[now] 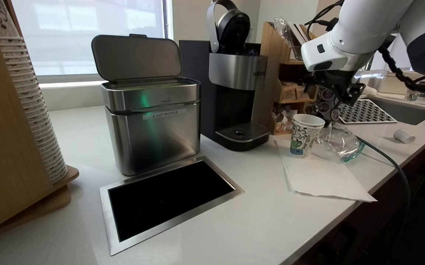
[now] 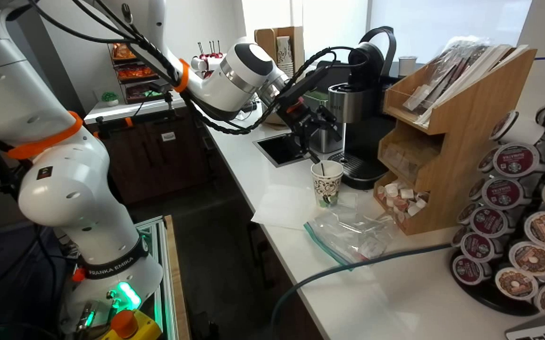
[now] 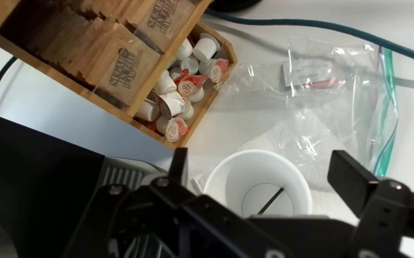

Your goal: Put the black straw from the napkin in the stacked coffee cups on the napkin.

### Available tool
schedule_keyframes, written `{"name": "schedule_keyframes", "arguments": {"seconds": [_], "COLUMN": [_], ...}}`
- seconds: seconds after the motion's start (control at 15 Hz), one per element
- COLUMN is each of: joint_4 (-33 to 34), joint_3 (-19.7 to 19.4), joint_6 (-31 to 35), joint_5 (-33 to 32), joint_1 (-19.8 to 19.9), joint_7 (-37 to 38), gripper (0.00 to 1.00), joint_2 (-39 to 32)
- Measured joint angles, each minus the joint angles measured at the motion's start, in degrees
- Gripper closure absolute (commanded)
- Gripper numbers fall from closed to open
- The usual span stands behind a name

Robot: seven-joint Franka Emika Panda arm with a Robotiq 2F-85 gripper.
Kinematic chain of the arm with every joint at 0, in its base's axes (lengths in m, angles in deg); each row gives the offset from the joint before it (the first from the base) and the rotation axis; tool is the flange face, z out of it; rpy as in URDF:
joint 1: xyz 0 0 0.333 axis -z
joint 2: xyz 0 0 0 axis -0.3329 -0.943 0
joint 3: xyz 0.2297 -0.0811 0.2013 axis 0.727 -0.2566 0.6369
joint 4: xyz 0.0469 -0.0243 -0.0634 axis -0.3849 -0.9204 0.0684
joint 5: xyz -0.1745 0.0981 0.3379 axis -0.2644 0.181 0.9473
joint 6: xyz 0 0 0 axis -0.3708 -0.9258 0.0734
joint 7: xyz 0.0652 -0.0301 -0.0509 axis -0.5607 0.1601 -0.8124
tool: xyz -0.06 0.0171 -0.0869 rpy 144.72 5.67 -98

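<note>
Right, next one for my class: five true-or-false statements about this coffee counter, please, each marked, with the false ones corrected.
1. The black straw is inside the stacked coffee cups. True.
2. The gripper is shut on the black straw. False: the gripper is open.
3. The stacked coffee cups lie on their side. False: they stand upright on the napkin.
4. A clear plastic bag lies beside the stacked coffee cups. True.
5. The recycling bin is closed. False: the recycling bin's lid stands raised.
</note>
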Motion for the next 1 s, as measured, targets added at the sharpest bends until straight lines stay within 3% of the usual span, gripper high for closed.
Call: {"name": "schedule_keyframes", "arguments": {"seconds": [0.47, 1.0], "joint_4": [-2.4, -5.9], "joint_3": [-0.1, -0.3], "joint_6": [-4.9, -13.6], "joint_5": [17.9, 34.9], "joint_1": [-0.7, -0.9], "joint_7": [3.1, 11.5], "gripper": [0.00, 0.00], "joint_2": [5.4, 14.7]}}
